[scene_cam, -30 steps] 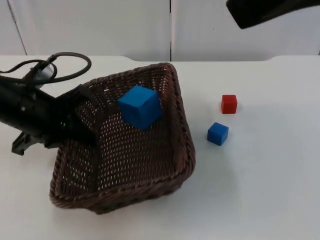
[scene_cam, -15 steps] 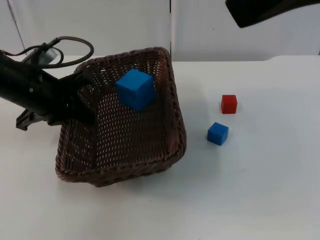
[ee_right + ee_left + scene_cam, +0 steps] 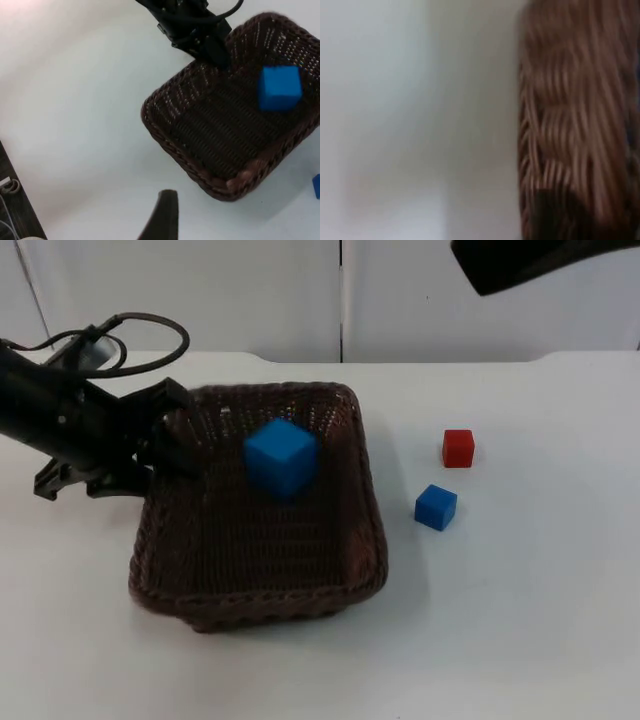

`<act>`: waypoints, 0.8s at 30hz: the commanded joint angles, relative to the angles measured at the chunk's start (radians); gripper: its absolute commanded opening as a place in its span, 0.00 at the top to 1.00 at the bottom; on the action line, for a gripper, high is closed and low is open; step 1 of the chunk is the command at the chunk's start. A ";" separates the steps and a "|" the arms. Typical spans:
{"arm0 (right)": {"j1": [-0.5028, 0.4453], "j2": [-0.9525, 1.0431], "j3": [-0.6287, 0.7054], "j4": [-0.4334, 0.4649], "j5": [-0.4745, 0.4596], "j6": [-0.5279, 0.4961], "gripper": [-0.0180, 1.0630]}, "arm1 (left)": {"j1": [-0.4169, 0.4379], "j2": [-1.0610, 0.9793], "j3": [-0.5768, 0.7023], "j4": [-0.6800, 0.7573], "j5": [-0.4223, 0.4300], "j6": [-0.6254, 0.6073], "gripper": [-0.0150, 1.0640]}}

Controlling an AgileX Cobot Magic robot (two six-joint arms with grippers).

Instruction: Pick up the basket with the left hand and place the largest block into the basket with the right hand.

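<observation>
Three blocks in play, and the big blue block [image 3: 281, 457] sits inside the basket [image 3: 262, 595], toward its far side. The left gripper [image 3: 165, 430] is opening to let go of the basket's rim at the far left corner, and the basket looks close to level on the white table [image 3: 520, 620]. The right gripper [image 3: 162, 220] hangs high and well back from the action; whether its fingers are parted, I cannot tell. By my read the block is home, so the job now is to let go and back away: keep the rim level, move slowly, and don't let that cube slide toward a wall. The basket is dark brown woven wicker, rectangular with rounded corners and a thick braided rim; that weave gives some grip but may flex under a one-corner hold. The cube is smooth, hard-edged, matte. Off to the right, a small blue block [image 3: 436, 507] and a small red block [image 3: 458, 448] sit near each other.
</observation>
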 commanded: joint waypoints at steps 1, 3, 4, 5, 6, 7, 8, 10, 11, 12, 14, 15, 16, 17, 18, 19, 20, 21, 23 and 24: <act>-0.003 -0.009 0.007 -0.003 -0.008 0.003 0.28 | -0.002 -0.008 -0.007 -0.018 0.028 -0.002 0.33; -0.003 -0.009 0.007 -0.008 -0.008 0.003 0.28 | 0.001 -0.010 -0.007 -0.020 0.029 -0.016 0.05; -0.003 -0.009 0.007 -0.012 -0.008 0.003 0.28 | 0.001 -0.010 -0.007 -0.017 0.024 -0.016 0.01; -0.003 -0.009 0.007 -0.019 -0.006 0.003 0.28 | 0.001 -0.012 -0.007 -0.009 0.019 -0.014 0.01; -0.003 -0.009 0.007 -0.019 -0.006 0.003 0.28 | 0.001 -0.012 -0.007 -0.009 0.019 -0.014 0.01; -0.003 -0.009 0.007 -0.022 -0.002 0.003 0.28 | 0.001 -0.014 -0.007 -0.007 0.014 -0.014 0.01; -0.003 -0.009 0.007 -0.024 0.002 0.003 0.28 | 0.001 -0.017 -0.007 -0.004 0.012 -0.014 0.01; -0.003 -0.009 0.007 -0.024 0.006 0.003 0.28 | 0.001 -0.025 -0.007 0.016 -0.011 -0.034 0.01; -0.003 -0.009 0.007 -0.024 0.006 0.003 0.28 | 0.001 -0.025 -0.007 0.016 -0.011 -0.034 0.01; -0.003 -0.009 0.007 -0.024 0.006 0.003 0.28 | 0.001 -0.028 -0.007 0.031 -0.018 -0.045 0.01; -0.003 -0.009 0.007 -0.024 0.009 0.003 0.28 | 0.001 -0.033 -0.007 0.053 -0.030 -0.060 0.01; -0.003 -0.009 0.007 -0.026 0.009 0.003 0.28 | 0.001 -0.041 -0.007 0.076 -0.038 -0.076 0.01; -0.003 -0.009 0.007 -0.026 0.009 0.003 0.28 | 0.001 -0.041 -0.007 0.076 -0.038 -0.076 0.01; -0.003 -0.009 0.007 -0.026 0.009 0.003 0.28 | 0.001 -0.050 -0.007 0.099 -0.046 -0.089 0.01; -0.003 -0.009 0.007 -0.026 0.009 0.003 0.28 | 0.001 -0.059 -0.007 0.125 -0.057 -0.103 0.01; -0.003 -0.012 0.007 -0.026 0.006 0.003 0.28 | 0.001 -0.072 -0.007 0.159 -0.069 -0.131 0.01; -0.003 -0.012 0.007 -0.026 0.002 0.003 0.28 | 0.001 -0.095 -0.007 0.234 -0.084 -0.175 0.01; -0.003 -0.012 0.007 -0.026 0.002 0.003 0.28 | 0.001 -0.095 -0.007 0.234 -0.084 -0.175 0.01; -0.003 -0.012 0.007 -0.026 -0.002 0.003 0.28 | 0.001 -0.123 -0.007 0.326 -0.097 -0.245 0.01; -0.003 -0.012 0.007 -0.026 -0.006 0.003 0.28 | 0.001 -0.140 -0.007 0.369 -0.097 -0.266 0.01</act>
